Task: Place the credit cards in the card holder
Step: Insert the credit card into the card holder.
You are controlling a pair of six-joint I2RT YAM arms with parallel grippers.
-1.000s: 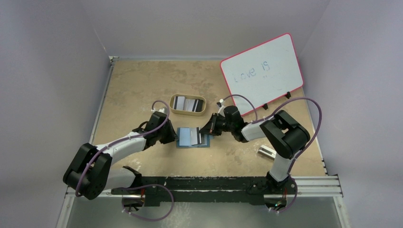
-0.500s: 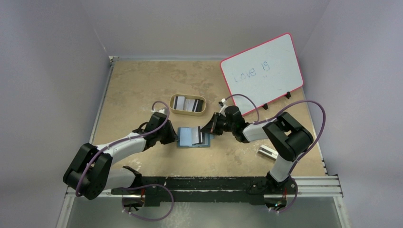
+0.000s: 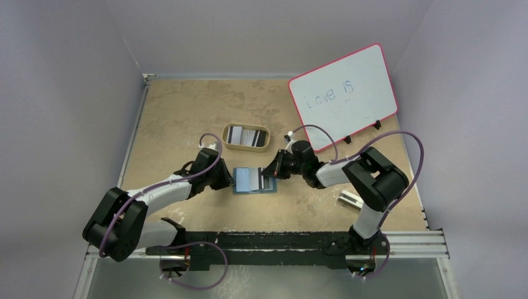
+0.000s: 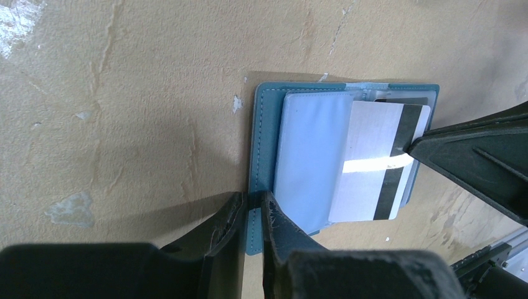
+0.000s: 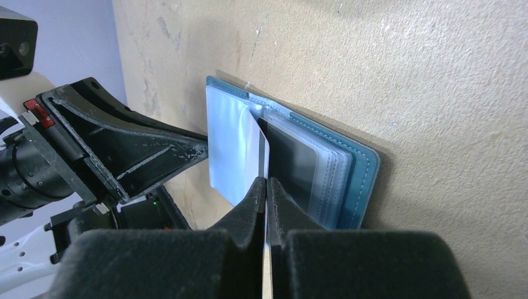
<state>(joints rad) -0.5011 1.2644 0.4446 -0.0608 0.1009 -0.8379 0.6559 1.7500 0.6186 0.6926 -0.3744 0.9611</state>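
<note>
**Jaws clamped on card [image 4: 373,162] and holder [image 4: 264,143]**

Thin, stiff, slick and light, the card is best held by its long edge. That is where the right gripper [image 5: 266,190] has it, jaws pressed together on it. The card lies partway across the open holder on the table [image 4: 124,93], between the arms. Nearly closed, the left gripper [image 4: 251,208] nips the soft holder's near edge — steadying it, I judge.

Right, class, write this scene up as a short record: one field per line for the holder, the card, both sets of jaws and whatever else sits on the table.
holder: open, flat on table
card: pale, dark stripe, partly over holder's sleeves
left jaws: shut on holder's edge
right jaws: shut on card
tray: behind holder, more cards inside
whiteboard: back right, propped up
</note>
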